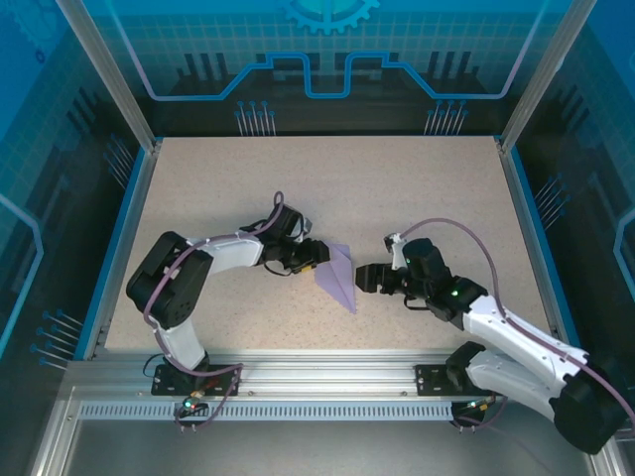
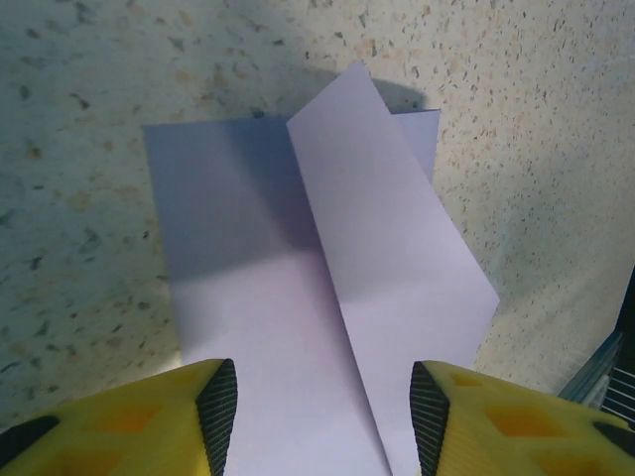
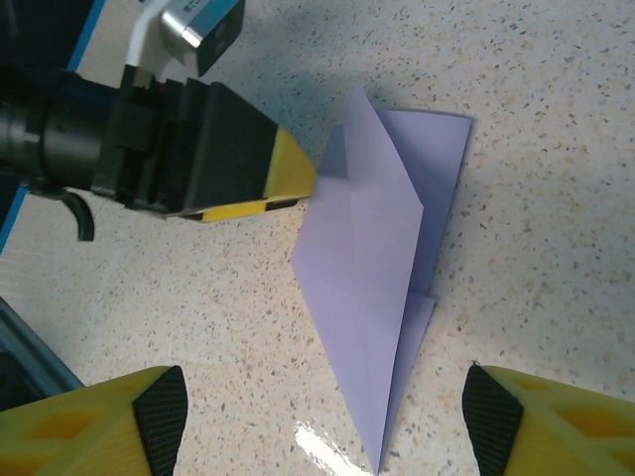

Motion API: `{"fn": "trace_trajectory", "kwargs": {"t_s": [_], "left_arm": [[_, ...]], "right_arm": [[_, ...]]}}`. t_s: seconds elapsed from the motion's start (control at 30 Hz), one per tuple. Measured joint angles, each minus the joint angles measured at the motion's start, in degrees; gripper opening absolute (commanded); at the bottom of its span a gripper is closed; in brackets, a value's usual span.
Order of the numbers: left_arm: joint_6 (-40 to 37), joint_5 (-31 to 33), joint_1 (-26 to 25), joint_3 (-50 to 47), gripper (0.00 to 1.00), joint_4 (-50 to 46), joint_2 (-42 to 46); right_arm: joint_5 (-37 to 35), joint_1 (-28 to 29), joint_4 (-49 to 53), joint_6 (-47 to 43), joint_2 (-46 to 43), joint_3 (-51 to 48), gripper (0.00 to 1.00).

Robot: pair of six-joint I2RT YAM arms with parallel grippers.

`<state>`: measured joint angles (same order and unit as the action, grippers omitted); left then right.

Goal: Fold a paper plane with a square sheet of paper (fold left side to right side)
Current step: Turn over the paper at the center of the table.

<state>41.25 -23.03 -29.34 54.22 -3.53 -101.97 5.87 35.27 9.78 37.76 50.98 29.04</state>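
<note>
From above, the paper plane [image 1: 338, 279] is lying mid-table between my left gripper [image 1: 317, 256] and right gripper [image 1: 365, 278]. Left wrist: my left gripper is standing spread, straddling it. Right wrist: my right gripper is spread too, pinching nothing; I should be matching edges before pressing the crease.

Pale lavender all over the paper plane [image 1: 337, 276], plain and unmarked, greyer in the shaded folds. Beige with fine dark and tan speckles on the table [image 1: 397, 188], bordered in bright blue. Yellow on the fingers of the left gripper [image 2: 322, 402] and the right gripper [image 3: 322, 416], with black ribbed pads [image 2: 218, 407] on the inner faces. Black and white on the arms [image 1: 516, 332], with lilac cables [image 1: 466, 230] looping along them. Silver-grey on the rail [image 1: 317, 372]. Deep blue on the backdrop [image 1: 327, 40], with lighter blue circuit-style lines and a gear outline.
</note>
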Motion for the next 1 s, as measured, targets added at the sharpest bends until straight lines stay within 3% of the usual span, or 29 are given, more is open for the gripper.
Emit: {"fn": "trace_trajectory", "kwargs": {"t_s": [0.33,0.47,0.63,0.83,1.0], "left_arm": [[0.9,-1.0,-1.6,5.9,0.48,1.0,-6.6],[1.0,-1.5,-2.3,7.6,0.39,1.1,-8.7],[0.9,-1.9,-2.3,8.7,0.24,1.0,-9.0],[0.4,-1.9,-2.3,9.5,0.10,0.6,-8.5],[-0.8,-1.5,-2.3,9.5,0.05,-1.2,-4.1]], "right_arm": [[0.6,-0.1,3.3,1.8,-11.2,-2.2,0.77],[0.6,-0.1,5.8,2.8,-15.5,-2.5,0.83],[0.5,-0.1,9.5,3.7,-19.3,-2.5,1.00],[0.8,-0.2,14.3,3.2,-19.4,-2.4,1.00],[5.5,-3.3,14.3,3.4,-14.9,-2.4,1.00]]}}
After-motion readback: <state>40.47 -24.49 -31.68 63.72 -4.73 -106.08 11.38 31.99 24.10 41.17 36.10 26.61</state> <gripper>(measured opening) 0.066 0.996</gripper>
